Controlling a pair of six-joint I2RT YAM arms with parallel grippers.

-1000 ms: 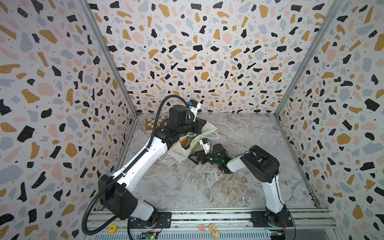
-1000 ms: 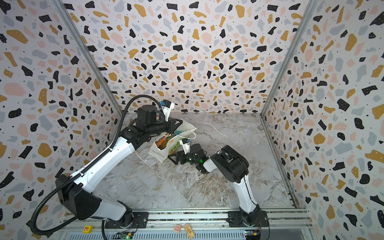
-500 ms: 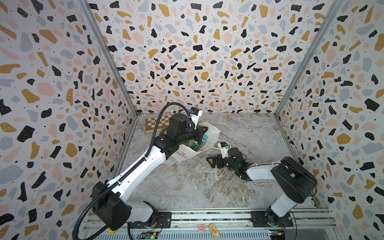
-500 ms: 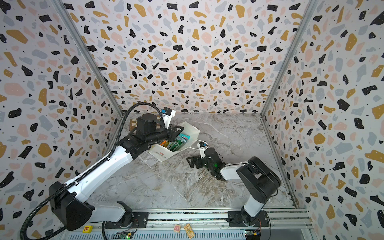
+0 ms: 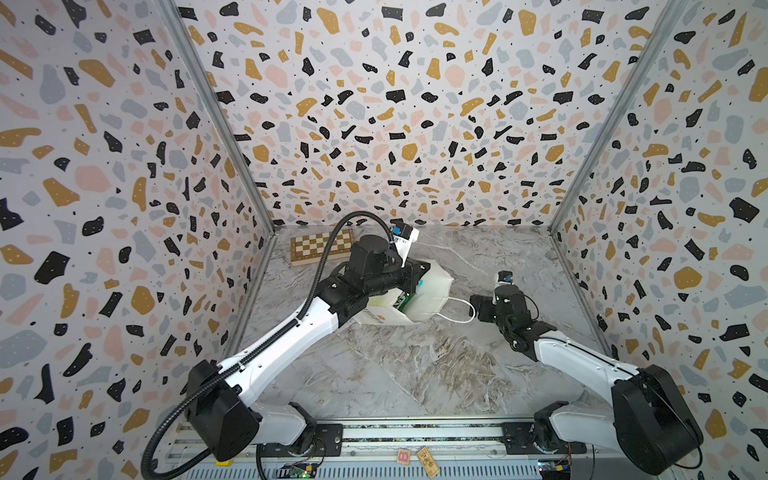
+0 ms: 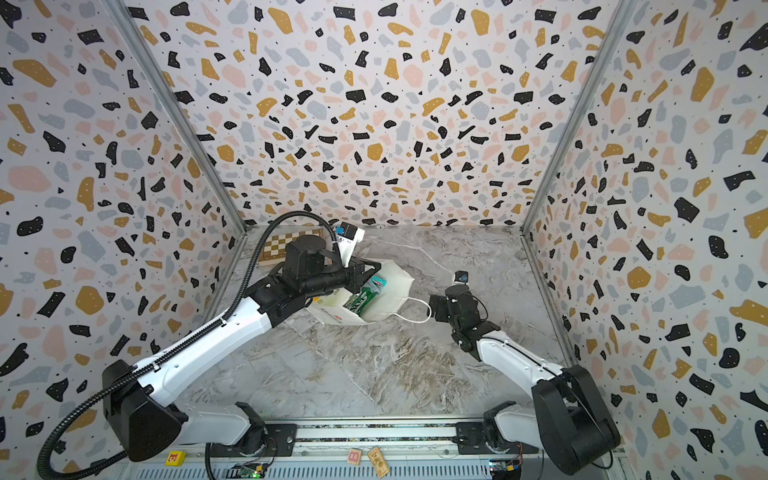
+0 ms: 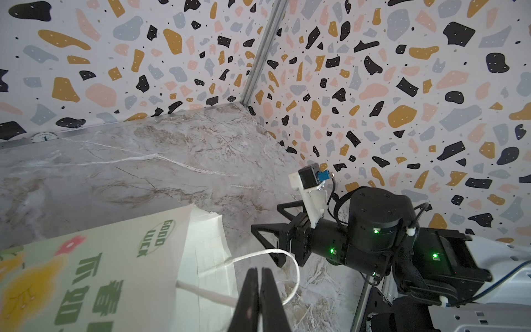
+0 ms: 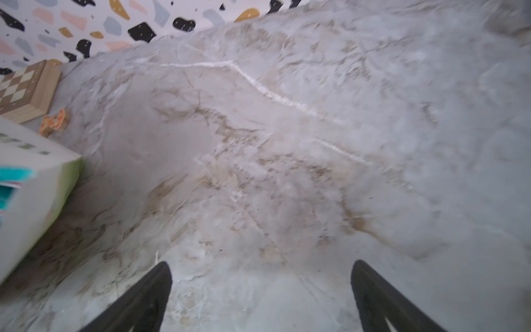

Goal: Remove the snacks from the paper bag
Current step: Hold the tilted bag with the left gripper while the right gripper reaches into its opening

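On the tabletop, left of middle: the paper bag lies on its side, printed face up, with its mouth turned toward the right arm.
In the bag: snacks show at the mouth. The rest of the inside is hidden.
Snacks counted: two in sight, one green and one teal, touching each other.
Other counts: one bag, one chessboard, one small orange piece just beside the board.
Left hand: its fingers are pressed together at the rim of the bag's mouth. Whether they pinch paper or cord cannot be told.
Right hand: it is spread wide, with nothing between the fingers, low over bare tabletop.
Cord handle: the loop lies out from the mouth and reaches the right hand's fingertips. Contact cannot be told.
Edges: the chessboard sits in the rear left corner by the back wall, and the bag is near it.
Open room: the front half and the right rear of the tabletop are bare.
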